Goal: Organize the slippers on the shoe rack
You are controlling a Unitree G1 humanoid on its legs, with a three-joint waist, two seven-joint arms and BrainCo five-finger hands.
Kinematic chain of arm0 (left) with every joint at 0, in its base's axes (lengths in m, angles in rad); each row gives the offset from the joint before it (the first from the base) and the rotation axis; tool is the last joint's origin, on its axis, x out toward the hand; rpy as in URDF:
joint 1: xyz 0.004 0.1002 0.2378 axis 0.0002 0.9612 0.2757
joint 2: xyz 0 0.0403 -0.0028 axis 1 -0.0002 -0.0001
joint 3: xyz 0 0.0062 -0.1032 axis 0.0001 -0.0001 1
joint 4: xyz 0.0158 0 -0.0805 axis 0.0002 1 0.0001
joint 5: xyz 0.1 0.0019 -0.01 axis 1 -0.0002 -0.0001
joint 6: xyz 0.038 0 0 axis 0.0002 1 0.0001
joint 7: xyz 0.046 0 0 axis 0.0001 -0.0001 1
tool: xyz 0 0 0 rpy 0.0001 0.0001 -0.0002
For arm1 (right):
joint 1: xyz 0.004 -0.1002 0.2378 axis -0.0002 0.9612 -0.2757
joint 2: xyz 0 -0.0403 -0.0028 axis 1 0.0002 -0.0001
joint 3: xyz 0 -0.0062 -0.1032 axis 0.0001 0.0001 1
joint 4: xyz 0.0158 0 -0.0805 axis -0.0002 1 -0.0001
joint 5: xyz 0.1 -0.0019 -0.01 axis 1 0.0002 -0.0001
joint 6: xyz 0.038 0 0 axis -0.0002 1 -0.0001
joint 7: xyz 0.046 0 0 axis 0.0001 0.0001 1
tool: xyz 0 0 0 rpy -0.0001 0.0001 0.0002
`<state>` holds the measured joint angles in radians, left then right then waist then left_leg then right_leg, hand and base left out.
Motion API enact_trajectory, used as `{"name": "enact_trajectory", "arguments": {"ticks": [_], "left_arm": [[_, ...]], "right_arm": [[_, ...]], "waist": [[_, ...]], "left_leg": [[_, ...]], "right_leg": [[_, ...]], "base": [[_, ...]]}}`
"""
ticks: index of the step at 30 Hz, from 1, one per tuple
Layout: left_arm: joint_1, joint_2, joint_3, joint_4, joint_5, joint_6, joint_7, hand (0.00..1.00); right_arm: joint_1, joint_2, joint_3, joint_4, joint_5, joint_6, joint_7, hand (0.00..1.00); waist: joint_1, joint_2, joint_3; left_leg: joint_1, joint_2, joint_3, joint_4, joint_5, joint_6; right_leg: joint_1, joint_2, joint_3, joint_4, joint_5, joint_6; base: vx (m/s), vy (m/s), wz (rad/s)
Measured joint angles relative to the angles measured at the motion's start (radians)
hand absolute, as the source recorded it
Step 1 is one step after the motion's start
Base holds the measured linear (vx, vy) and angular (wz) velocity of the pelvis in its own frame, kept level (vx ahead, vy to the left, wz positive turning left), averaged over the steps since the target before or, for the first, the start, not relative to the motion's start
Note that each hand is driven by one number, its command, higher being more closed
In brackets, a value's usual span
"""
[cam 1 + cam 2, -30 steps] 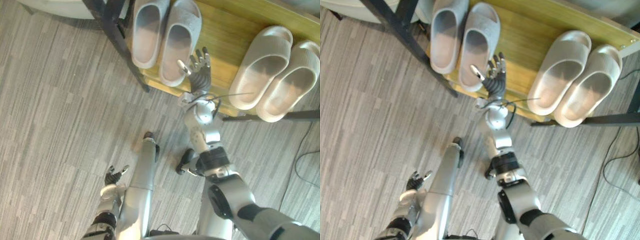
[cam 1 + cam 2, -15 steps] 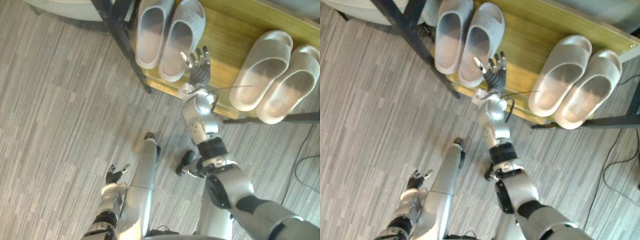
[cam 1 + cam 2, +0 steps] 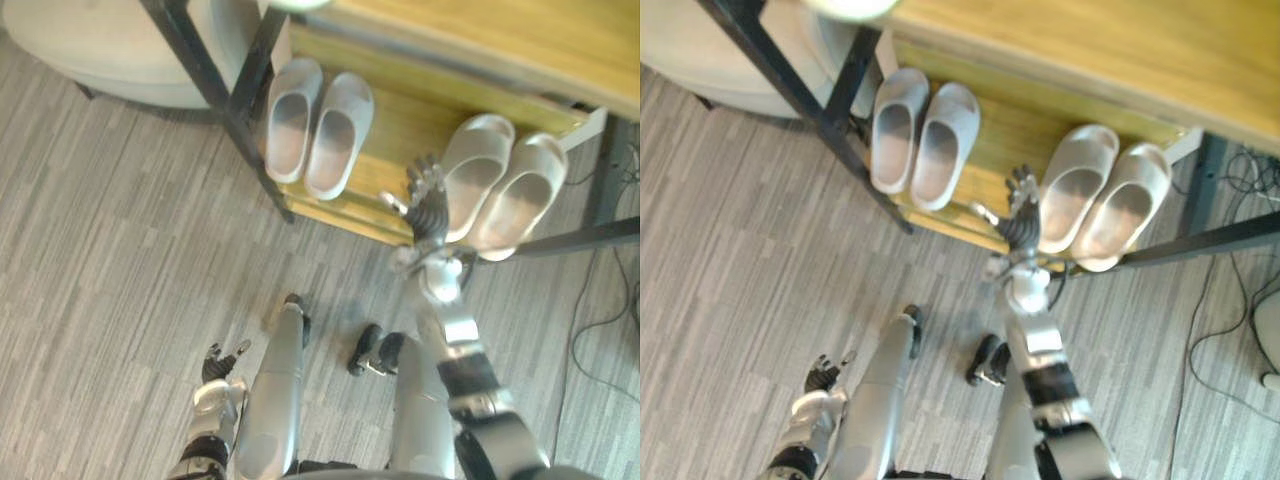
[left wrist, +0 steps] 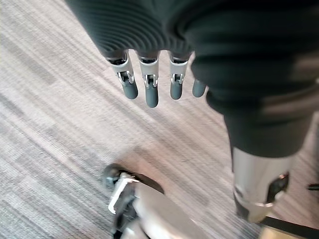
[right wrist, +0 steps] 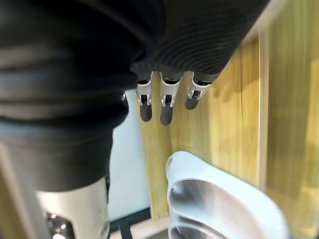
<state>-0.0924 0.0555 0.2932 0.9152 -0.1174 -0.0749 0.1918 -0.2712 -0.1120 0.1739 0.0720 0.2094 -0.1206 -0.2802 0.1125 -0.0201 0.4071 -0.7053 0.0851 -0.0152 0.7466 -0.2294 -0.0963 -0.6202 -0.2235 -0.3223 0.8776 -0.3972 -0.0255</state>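
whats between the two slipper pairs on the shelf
Bare shelf and the open right hand, close by the right pair; both eye views show it.

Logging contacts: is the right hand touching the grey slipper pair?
Apart. The left eye view shows a bare strip of shelf between the right hand and the grey slipper pair.

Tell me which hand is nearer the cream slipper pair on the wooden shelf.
Right. The right hand is beside the cream slipper pair; the left hand hangs over the grey floor, far off.
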Motion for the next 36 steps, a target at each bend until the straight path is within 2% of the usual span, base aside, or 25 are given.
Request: {"name": "enact_trajectory", "arguments": {"ticks": [4,8,10,13,15,21,26,33,36], "left_arm": [[0.049,0.021,-0.038,0.004,0.030,0.001,-0.003,0.00],[0.083,0.055,-0.099,0.026,0.079,0.003,-0.021,0.00],[0.090,0.058,-0.138,0.058,0.101,0.012,-0.039,0.00],[0.093,0.052,-0.220,0.081,0.117,0.015,-0.074,0.00],[0.093,0.023,-0.255,0.088,0.118,0.014,-0.087,0.00],[0.105,0.022,-0.312,0.102,0.120,0.016,-0.096,0.00],[0.095,0.031,-0.403,0.119,0.152,0.015,-0.109,0.00],[0.060,0.029,-0.642,0.111,0.176,0.013,-0.116,0.00],[0.056,0.028,-0.745,0.018,0.175,0.010,-0.128,0.00]], "right_arm": [[0.205,-0.002,0.030,-0.010,-0.076,0.012,0.082,0.00],[0.347,0.031,0.020,0.087,-0.134,0.017,0.130,0.00],[0.389,0.041,0.005,0.207,-0.184,0.036,0.152,0.00],[0.401,0.036,-0.024,0.353,-0.260,0.052,0.185,0.00],[0.392,0.032,-0.064,0.512,-0.290,0.062,0.189,0.00],[0.376,0.032,-0.151,0.815,-0.280,0.088,0.199,0.00],[0.352,0.033,-0.206,0.890,-0.279,0.092,0.195,0.00],[0.340,0.036,-0.243,0.936,-0.270,0.094,0.182,0.00],[0.342,0.035,-0.257,0.936,-0.258,0.096,0.180,0.00]], "waist": [[-0.009,-0.016,-0.050],[-0.025,-0.041,-0.130],[-0.049,-0.038,-0.189],[-0.067,-0.025,-0.243],[-0.070,-0.011,-0.256],[-0.076,0.007,-0.280],[-0.080,0.017,-0.302],[-0.081,0.018,-0.318],[-0.085,0.018,-0.321]], "left_leg": [[0.150,0.017,0.055,-0.162,0.045,0.005],[0.290,0.012,0.094,-0.313,0.081,0.011],[0.384,0.007,0.115,-0.421,0.113,0.012],[0.475,-0.002,0.129,-0.552,0.159,0.017],[0.540,-0.004,0.138,-0.622,0.181,0.020],[0.632,-0.019,0.138,-0.678,0.189,0.026],[0.684,-0.032,0.129,-0.746,0.226,0.031],[0.728,-0.045,0.114,-0.811,0.267,0.043],[0.737,-0.048,0.115,-0.832,0.279,0.050]], "right_leg": [[0.129,0.033,0.011,-0.173,0.069,0.016],[0.246,0.046,0.015,-0.322,0.117,0.035],[0.332,0.062,0.014,-0.435,0.160,0.047],[0.409,0.082,0.023,-0.564,0.216,0.061],[0.483,0.101,0.024,-0.664,0.262,0.069],[0.612,0.116,0.021,-0.806,0.319,0.085],[0.645,0.120,0.022,-0.841,0.338,0.087],[0.675,0.120,0.021,-0.878,0.362,0.089],[0.678,0.119,0.024,-0.886,0.376,0.089]], "base": [[0.15,0.063,-0.22],[0.14,0.043,-0.15],[0.20,0.077,-0.16],[0.16,0.072,-0.18],[0.11,0.055,-0.13],[0.06,0.038,0.00],[-0.01,0.007,0.03],[-0.06,0.024,0.03],[-0.05,0.025,-0.02]]}}
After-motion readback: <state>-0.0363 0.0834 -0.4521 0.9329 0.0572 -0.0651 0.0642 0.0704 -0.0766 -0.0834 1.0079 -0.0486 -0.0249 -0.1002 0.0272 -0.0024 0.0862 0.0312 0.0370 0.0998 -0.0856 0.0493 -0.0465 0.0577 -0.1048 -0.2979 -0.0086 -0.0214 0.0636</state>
